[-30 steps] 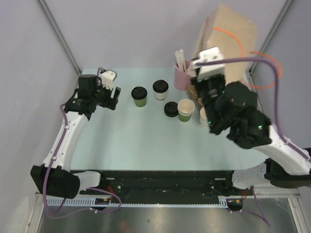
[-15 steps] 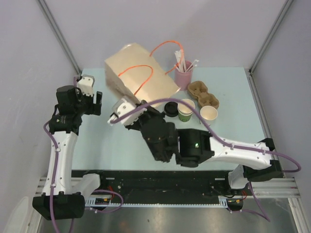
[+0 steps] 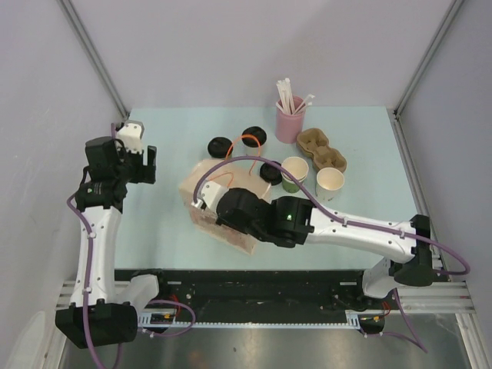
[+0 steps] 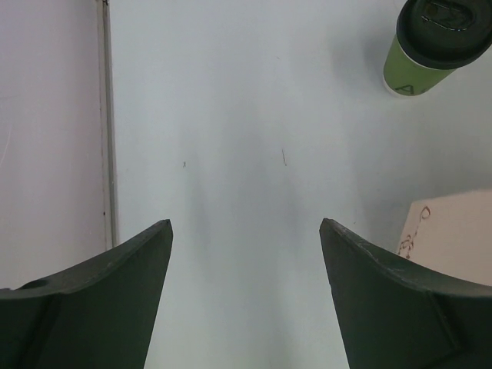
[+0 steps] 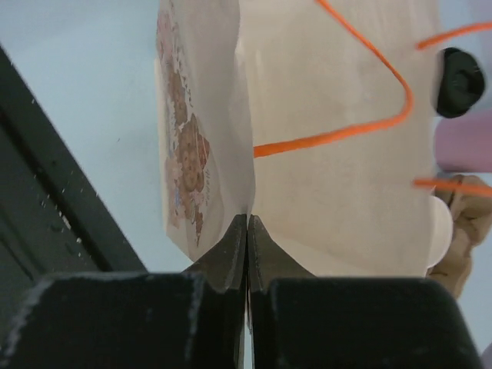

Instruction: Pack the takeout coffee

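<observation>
The green cup [image 3: 221, 151] and the white cup [image 3: 252, 139], each with a black lid, stand at the back middle of the table. The green cup also shows in the left wrist view [image 4: 435, 42]. A tan paper bag with orange handles [image 3: 201, 183] lies in front of them. My right gripper [image 5: 247, 220] is shut on the bag's edge [image 5: 231, 138]; in the top view it [image 3: 211, 206] is mostly hidden under its wrist. My left gripper [image 3: 150, 164] is open and empty at the left, its fingers [image 4: 138, 254] over bare table.
A loose black lid [image 3: 270, 172], an open green cup [image 3: 294, 174] and an open white cup [image 3: 330, 183] stand right of the bag. A brown cup carrier [image 3: 321, 148] and a pink cup of straws [image 3: 290, 119] are at the back right.
My right arm has swung the bag from the back right across the table and lowered it at the front centre-left. The lidded cups show again. My left arm drew back leftwards.
</observation>
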`<action>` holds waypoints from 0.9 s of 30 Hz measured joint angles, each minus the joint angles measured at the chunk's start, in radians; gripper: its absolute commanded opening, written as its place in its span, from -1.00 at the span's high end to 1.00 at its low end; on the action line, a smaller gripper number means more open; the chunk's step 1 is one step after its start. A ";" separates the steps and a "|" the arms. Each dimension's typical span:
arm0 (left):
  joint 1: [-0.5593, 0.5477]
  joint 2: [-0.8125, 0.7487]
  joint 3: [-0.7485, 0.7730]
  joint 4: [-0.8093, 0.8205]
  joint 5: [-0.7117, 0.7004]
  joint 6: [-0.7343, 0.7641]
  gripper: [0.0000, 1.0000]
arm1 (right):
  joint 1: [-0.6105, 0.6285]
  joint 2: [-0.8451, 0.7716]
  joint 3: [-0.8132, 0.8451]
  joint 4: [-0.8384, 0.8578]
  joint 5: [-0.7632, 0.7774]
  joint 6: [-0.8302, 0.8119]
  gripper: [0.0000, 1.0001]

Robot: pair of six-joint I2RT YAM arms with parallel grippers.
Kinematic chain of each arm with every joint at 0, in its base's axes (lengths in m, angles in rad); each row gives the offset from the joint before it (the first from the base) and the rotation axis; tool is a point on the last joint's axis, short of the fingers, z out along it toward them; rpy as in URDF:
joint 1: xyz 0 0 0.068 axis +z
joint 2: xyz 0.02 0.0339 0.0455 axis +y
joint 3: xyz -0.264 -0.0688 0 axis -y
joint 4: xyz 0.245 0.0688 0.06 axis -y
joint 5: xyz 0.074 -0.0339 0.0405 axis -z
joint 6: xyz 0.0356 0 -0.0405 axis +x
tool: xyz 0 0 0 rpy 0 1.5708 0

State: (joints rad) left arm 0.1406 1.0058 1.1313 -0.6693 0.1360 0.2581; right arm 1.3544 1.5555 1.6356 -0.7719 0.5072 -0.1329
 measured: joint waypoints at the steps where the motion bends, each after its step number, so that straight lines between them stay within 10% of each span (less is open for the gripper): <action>1: 0.000 0.000 0.000 0.000 0.000 0.000 -0.65 | -0.005 0.001 -0.021 -0.010 -0.031 0.003 1.00; 9: 0.001 0.002 0.002 -0.024 0.033 0.000 -0.65 | -0.072 0.021 -0.019 -0.016 -0.173 0.038 0.99; 14: 0.001 0.004 0.008 -0.040 0.045 0.000 -0.66 | -0.077 0.039 -0.005 -0.027 -0.212 0.072 -0.06; 27: -0.056 0.005 0.064 -0.098 0.064 0.013 -0.71 | -0.079 0.042 0.259 -0.093 -0.200 0.095 -0.69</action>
State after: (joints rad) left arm 0.0845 1.0107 1.1954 -0.7673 0.2005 0.2710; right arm 1.2758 1.5970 1.8950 -0.8646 0.3069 -0.0383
